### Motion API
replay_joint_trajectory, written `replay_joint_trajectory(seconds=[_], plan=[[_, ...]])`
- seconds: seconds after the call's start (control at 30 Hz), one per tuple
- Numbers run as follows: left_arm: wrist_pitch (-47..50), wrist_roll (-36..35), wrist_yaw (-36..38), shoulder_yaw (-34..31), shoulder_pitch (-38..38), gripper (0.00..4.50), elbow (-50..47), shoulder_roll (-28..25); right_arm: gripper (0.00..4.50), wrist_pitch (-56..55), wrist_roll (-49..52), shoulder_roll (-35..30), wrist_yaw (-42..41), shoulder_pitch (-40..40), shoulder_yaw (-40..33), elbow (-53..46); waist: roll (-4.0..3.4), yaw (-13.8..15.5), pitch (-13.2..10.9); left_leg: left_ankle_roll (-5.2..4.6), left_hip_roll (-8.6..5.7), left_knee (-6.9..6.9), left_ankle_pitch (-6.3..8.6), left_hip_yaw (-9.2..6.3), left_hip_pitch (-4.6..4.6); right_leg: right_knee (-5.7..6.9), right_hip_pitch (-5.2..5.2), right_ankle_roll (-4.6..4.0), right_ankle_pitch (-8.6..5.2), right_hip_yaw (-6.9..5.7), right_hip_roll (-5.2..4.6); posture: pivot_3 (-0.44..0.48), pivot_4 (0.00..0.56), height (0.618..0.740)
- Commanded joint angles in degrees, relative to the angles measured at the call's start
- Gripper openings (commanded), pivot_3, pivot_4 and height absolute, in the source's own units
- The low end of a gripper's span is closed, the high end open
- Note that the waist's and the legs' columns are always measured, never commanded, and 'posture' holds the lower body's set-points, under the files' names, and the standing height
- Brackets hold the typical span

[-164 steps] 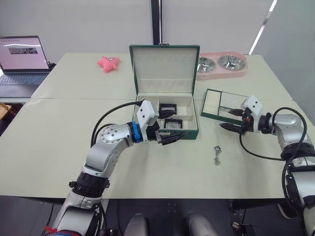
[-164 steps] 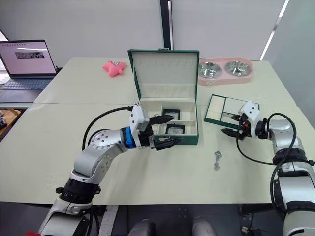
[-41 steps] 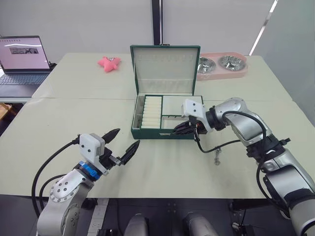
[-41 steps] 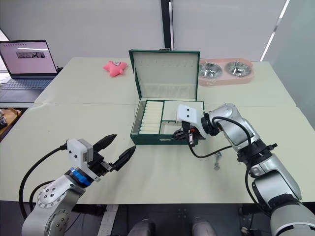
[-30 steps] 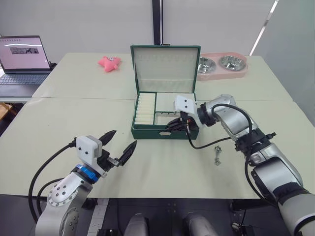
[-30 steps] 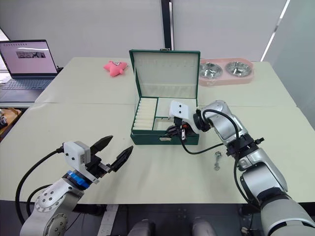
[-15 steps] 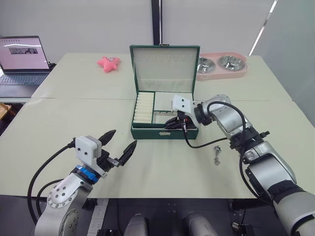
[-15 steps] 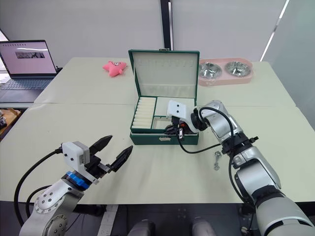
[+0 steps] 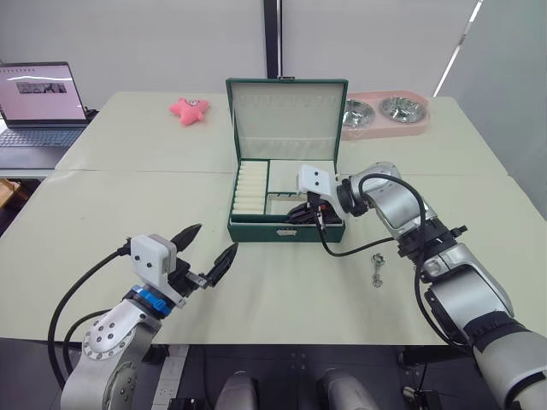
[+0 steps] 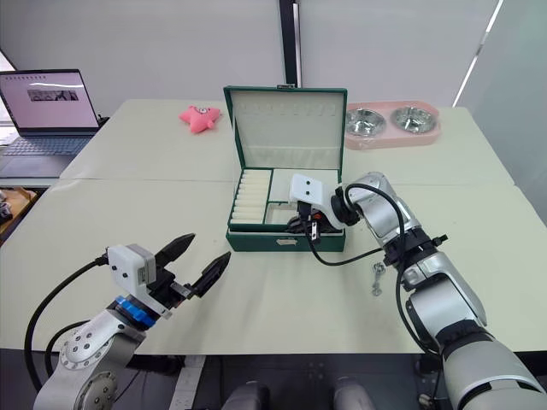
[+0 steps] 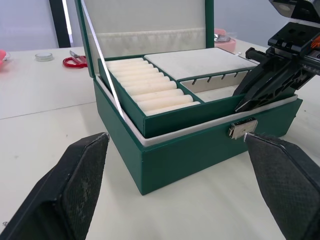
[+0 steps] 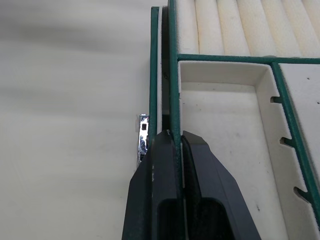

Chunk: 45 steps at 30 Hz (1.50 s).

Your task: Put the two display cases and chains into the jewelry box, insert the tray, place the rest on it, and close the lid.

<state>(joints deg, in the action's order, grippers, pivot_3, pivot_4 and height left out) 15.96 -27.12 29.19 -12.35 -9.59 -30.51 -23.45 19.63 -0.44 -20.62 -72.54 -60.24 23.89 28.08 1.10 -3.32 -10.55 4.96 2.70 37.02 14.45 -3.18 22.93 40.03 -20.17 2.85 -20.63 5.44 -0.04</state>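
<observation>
Reads as well past halfway. Finds the tray [image 9: 272, 195] already seated in the open jewelry box [image 9: 256, 231] at the middle of the table [image 9: 102, 205], covering whatever lies below, so cannot confirm the display cases and chains underneath. Finds the lid [image 9: 286, 120] upright. Spots one small metal piece [image 9: 377, 270] on the table near the box's front right corner, apart from it; probably jewelry meant for the tray, though too small to name. Leaves, by this judgement, letting go of the tray, setting that piece on it and closing the lid.

Pinches the tray's front wall with the right gripper [image 10: 299, 226], closed tight on it just beside the clasp [image 11: 243, 128]. Hangs the left gripper [image 9: 220, 237] spread wide and empty over the near left of the table, well apart from the box.

Gets from the right wrist view the grip itself: dark fingers [image 12: 162, 165] pressed on either side of the thin green wall, above a bare compartment. Adds from the left wrist view the tray's layout seen from the front, with ring rolls [image 11: 145, 90] beside a flat pad and a slotted section, plus red scissors [image 11: 75, 61] lying on the table beyond the box. Gives from the head views the wider table: a laptop [image 9: 38, 94], a pink star toy [image 9: 188, 108] and a pink double pet bowl [image 9: 385, 109] at the far side.
</observation>
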Motion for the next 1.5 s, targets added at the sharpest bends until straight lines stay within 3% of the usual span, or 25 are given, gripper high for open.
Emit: replay_joint_trajectory(seconds=[0.03,1.43,1.5], plan=[[-0.36,-0.34,-0.35,-0.32,0.19,4.5,-1.88,-0.23,0.03,0.83,0.08,-0.5,-1.42,-1.09,-0.32,-2.25,0.0,0.01,0.0,0.0,0.0,0.0,0.0,0.0,0.0,0.0,0.0,0.0,0.0,0.0,0.0,0.0,0.15,0.74],[0.4,-0.31,-1.21,0.11,1.62,4.5,-1.36,-0.1,0.03,-1.81,-0.25,1.81,-2.1,-2.64,-1.11,2.92,0.0,-0.36,0.0,0.0,0.01,-0.02,0.0,0.02,-0.02,0.0,-0.01,0.0,0.0,0.02,0.01,0.0,0.15,0.74],[0.41,-0.31,-1.21,0.08,1.65,4.5,-1.38,-0.1,0.59,-1.99,0.22,2.25,-1.14,-3.26,-2.15,3.67,0.0,-0.4,0.0,0.0,0.02,-0.02,0.0,0.02,-0.03,0.0,-0.01,0.0,0.0,0.02,0.01,0.0,0.15,0.74]])
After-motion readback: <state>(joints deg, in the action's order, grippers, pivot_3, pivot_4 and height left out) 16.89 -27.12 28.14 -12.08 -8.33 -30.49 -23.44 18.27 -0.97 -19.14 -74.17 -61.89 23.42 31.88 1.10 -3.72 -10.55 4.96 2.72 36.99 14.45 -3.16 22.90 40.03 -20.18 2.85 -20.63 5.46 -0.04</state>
